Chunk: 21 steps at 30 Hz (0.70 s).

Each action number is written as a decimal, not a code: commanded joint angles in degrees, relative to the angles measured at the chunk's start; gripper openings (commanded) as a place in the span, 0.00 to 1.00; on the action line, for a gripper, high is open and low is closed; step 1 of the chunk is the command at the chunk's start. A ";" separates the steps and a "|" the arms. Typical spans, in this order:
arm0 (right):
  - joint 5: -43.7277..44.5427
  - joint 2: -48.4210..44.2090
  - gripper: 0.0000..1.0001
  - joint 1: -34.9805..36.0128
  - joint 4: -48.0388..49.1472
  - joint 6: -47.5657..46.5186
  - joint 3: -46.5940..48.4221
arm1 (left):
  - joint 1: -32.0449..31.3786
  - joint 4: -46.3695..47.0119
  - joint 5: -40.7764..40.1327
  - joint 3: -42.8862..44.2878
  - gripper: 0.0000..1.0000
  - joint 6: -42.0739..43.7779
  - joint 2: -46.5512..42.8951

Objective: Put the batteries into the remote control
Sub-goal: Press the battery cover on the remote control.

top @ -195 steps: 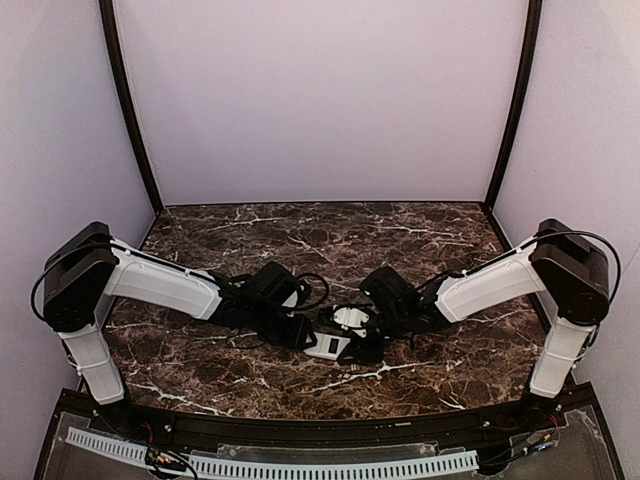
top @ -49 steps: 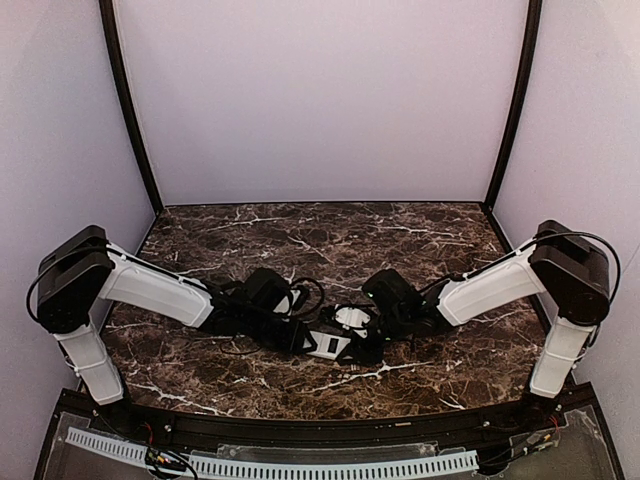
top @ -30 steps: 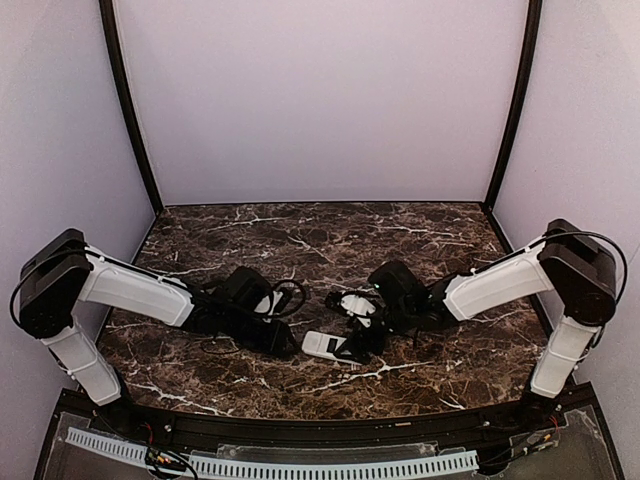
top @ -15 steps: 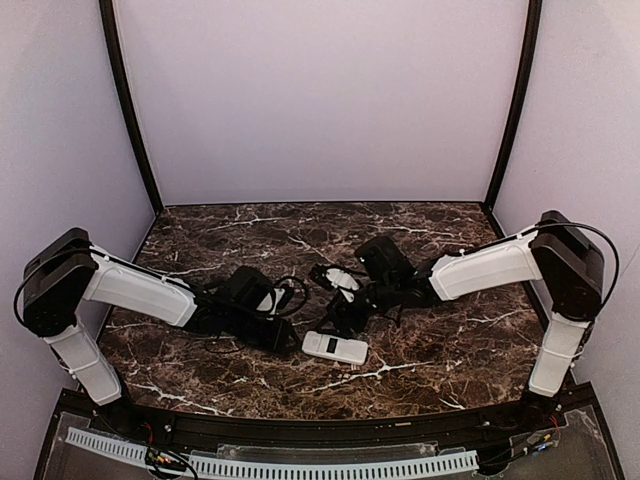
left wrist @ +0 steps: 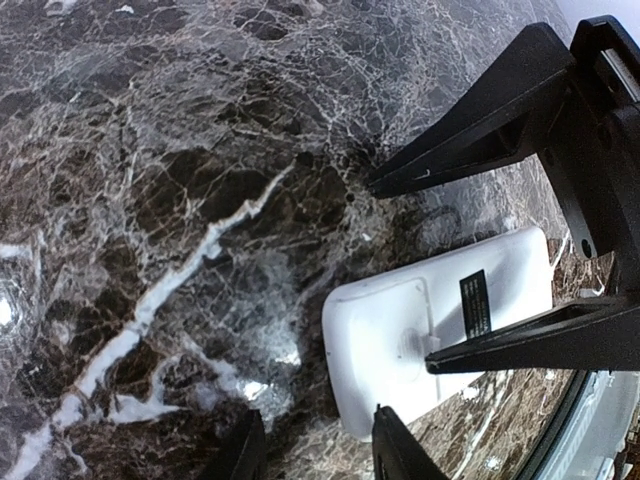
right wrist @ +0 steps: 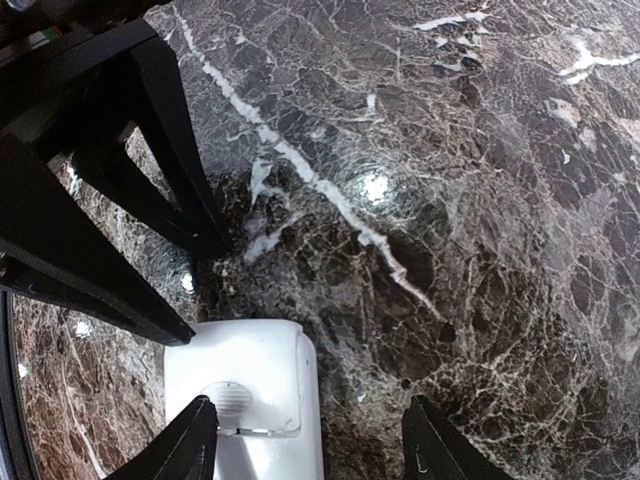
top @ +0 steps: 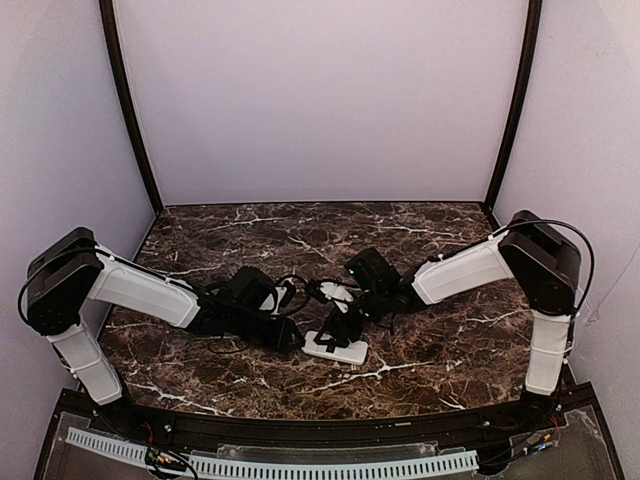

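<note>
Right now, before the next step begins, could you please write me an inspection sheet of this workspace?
surface: dark marble table with white veins, glossy.
job's things: remote control lies flat, white back up, dark label showing; batteries: nothing seen.
clutter: nothing seen.
grippers: left gripper open and empty, low, tips beside the remote's end; right gripper open, one fingertip on the remote's back at the cover latch, the other beyond its side, not clamped.
cables: black cables loop at the wrists, off the remote.
surroundings: pale walls on three sides, black posts at the back corners.
</note>
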 commanded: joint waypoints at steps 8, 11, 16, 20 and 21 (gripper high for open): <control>0.91 2.12 0.55 -0.15 -4.44 0.14 -0.80 | -1.39 1.82 -2.17 0.26 0.35 0.41 0.83; 0.70 2.30 0.49 -0.15 -3.92 0.13 -2.01 | -2.26 1.52 -3.37 1.12 0.35 1.16 1.97; 0.55 2.32 0.41 -0.17 -2.97 0.24 -3.26 | -3.82 0.87 -4.77 2.16 0.34 1.84 4.30; 0.30 2.79 0.36 -0.15 -1.96 0.56 -4.18 | -5.34 0.91 -5.73 1.86 0.29 1.75 5.81; 0.27 2.91 0.35 -0.15 -1.81 0.64 -4.48 | -5.58 0.98 -5.71 1.72 0.27 1.63 6.08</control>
